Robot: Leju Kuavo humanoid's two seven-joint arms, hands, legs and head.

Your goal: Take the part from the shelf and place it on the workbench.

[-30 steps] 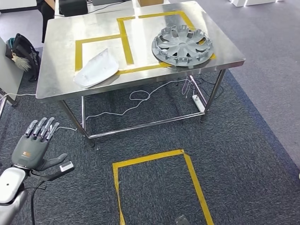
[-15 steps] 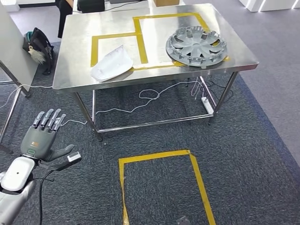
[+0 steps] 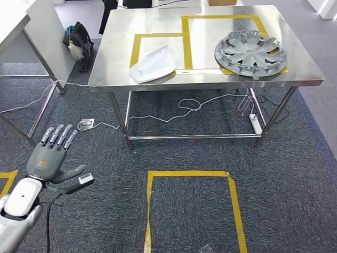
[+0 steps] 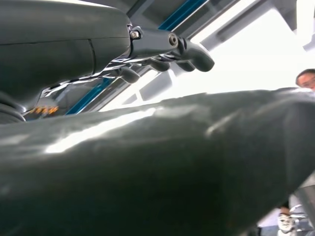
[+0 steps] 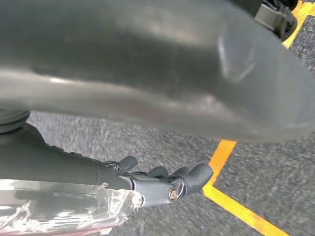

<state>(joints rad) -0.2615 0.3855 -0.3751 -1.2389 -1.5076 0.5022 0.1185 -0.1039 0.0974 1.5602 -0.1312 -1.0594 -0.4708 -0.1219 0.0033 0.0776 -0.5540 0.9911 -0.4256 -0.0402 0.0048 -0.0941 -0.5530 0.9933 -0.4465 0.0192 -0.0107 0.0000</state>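
I see the steel workbench [image 3: 119, 58] with yellow tape; a silver spoked hubcap [image 3: 249, 51] and a smaller white shell-shaped part [image 3: 152, 65] lie on it. My left hand [image 3: 51, 158], well short of the workbench, is spread and empty. My right hand [image 5: 163, 182] has straight fingers, holding nothing.

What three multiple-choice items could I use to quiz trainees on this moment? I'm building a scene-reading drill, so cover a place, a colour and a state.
1. Where does the hubcap lie on the workbench?
A. Toward the right end
B. Toward the left end
C. On the floor beneath it

2. What colour is the tape marking the floor square?
A. Red
B. Yellow
C. Blue

3. How is the left hand?
A. Gripping the hubcap
B. Pinching a cable
C. Holding nothing, fingers extended

Answers:
1. A: in the head view it sits at the right, with the white part to its left.
2. B: the strips on the carpet are yellow.
3. C: it is low over the carpet, fingers apart.
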